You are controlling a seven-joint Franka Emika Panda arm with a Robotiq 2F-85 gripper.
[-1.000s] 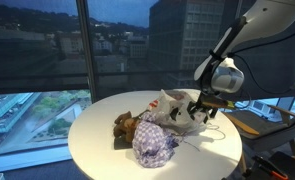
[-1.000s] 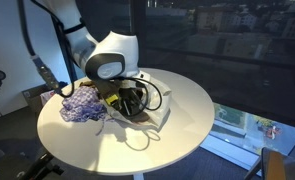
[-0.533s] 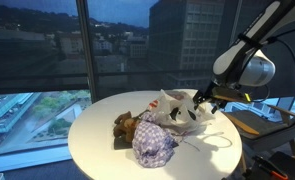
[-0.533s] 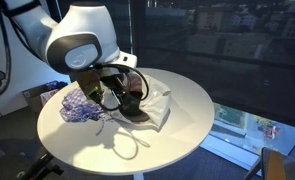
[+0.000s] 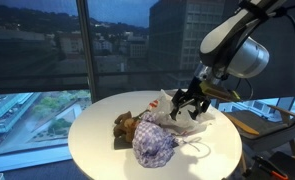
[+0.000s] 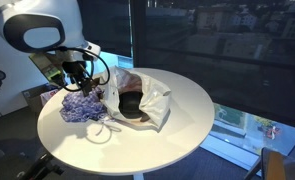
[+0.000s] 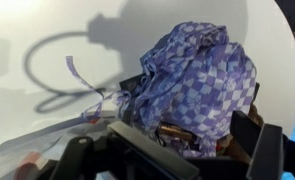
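Round white bench (image 5: 97, 150) by a window wall, dusk outside. Arm comes in from above; fingers (image 5: 188, 104) hang over the clutter at the middle of the bench, not resting on it.

Fingers: spread apart in an exterior view, nothing seen clamped between them. In an exterior view the fingers (image 6: 80, 78) sit just above the gap between cloth and bag; whether they brush either, cannot tell.

Things:
- blue-and-white checked cloth (image 5: 154, 146), bunched into a loose heap, on the bench near its edge. Same heap in an exterior view (image 6: 83, 106), just below the fingers. Wrist view has the cloth (image 7: 199, 72) filling the middle right.
- white plastic bag (image 5: 175, 112), crumpled, mouth open, touching the cloth heap. Something dark lies inside it (image 6: 133, 106); too shadowed to name.
- brown soft toy (image 5: 124, 125), lying beside the cloth and touching it, on the side away from the bag.
- thin pale strap (image 6: 102, 131), looped on the bare bench next to the cloth; in the wrist view the loop (image 7: 49, 78) lies flat to the left of the heap.

Dark gripper parts cross the bottom of the wrist view, blurred
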